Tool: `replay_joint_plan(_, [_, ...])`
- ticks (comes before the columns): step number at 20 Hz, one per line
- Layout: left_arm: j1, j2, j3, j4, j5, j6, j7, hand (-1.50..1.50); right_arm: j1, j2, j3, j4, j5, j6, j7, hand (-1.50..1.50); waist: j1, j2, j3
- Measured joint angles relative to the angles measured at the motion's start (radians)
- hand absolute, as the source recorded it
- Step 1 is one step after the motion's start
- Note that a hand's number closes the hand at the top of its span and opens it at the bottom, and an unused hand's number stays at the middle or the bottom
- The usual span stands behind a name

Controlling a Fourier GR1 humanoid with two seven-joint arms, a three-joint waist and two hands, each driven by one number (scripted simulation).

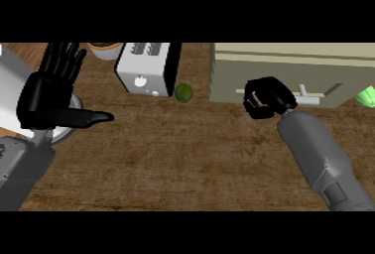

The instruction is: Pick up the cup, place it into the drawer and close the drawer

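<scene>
beige drawer [293, 69] with pale handle; right hand [265, 97] curled on handle, left hand [51, 94] open

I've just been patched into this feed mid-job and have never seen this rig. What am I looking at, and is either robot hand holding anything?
There is one picture, taken from the robot's head, looking steeply down at a brown wooden counter. The two grey forearms rising from the bottom are the robot's own.

The left robot hand shows at the left, open, fingers up, resting and holding nothing.

The right robot hand has curled fingers at the handle on the front of the beige drawer unit. Whether it grips the handle or holds anything, I cannot tell.

On the counter there is a white toaster with a small green object beside it. A bright green item shows at the right edge. I cannot see a cup clearly.
</scene>
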Motion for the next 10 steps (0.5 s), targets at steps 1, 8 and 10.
replay_joint_plan(1, [-0.002, 0.002, 0.006, 0.004, 0.002, -0.007, 0.002, -1.50, -0.027, -0.005, -0.011, 0.039, -0.002, 0.002, -0.011, 1.50, 0.002, 0.002, 0.000])
replay_joint_plan(8, [0.006, -0.003, 0.014, 0.011, 0.005, -0.066, -0.010, -1.50, -0.100, -0.015, -0.059, 0.193, -0.037, 0.050, -0.086, 1.50, 0.015, 0.002, 0.000])
replay_joint_plan(10, [0.006, -0.004, 0.016, 0.015, 0.008, -0.078, -0.009, -1.50, -0.106, -0.020, -0.068, 0.213, -0.043, 0.056, -0.108, 1.50, 0.020, 0.002, -0.001])
